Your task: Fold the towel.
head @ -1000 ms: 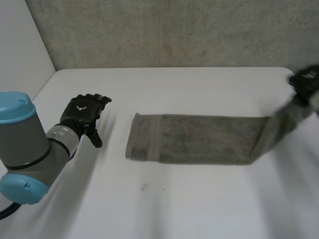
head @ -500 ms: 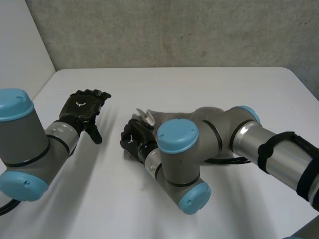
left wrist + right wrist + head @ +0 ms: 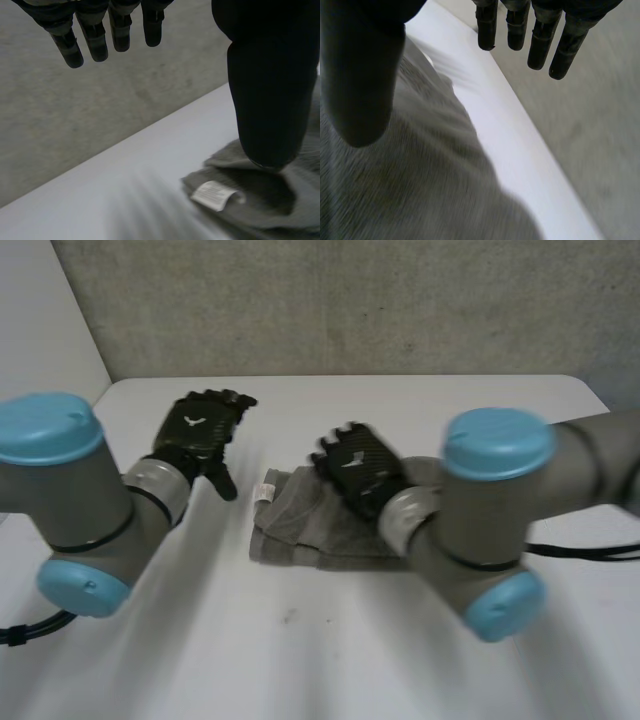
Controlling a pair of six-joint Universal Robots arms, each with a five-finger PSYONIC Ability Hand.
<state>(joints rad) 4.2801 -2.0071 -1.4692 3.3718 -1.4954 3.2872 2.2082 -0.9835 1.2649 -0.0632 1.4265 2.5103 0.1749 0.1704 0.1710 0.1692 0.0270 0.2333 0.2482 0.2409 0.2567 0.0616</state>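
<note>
Towel (image 3: pixel 298 532) lies bunched under spread-open right hand (image 3: pixel 358 468); left hand (image 3: pixel 200 430) beside it, likewise spread.

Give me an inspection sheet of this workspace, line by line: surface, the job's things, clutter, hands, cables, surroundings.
surface: white table, bare around the towel.
job's things: grey towel lies rumpled in layers, edges not squared; a white label shows at the end nearest the left hand.
clutter: nothing seen.
hands: left hand is open, beside the towel's label end, and holds nothing. Right hand is open, over the towel's middle; whether it touches the cloth cannot be told.
cables: nothing seen across the towel.
surroundings: grey rough wall behind the table; white panel on the left arm's side.
</note>
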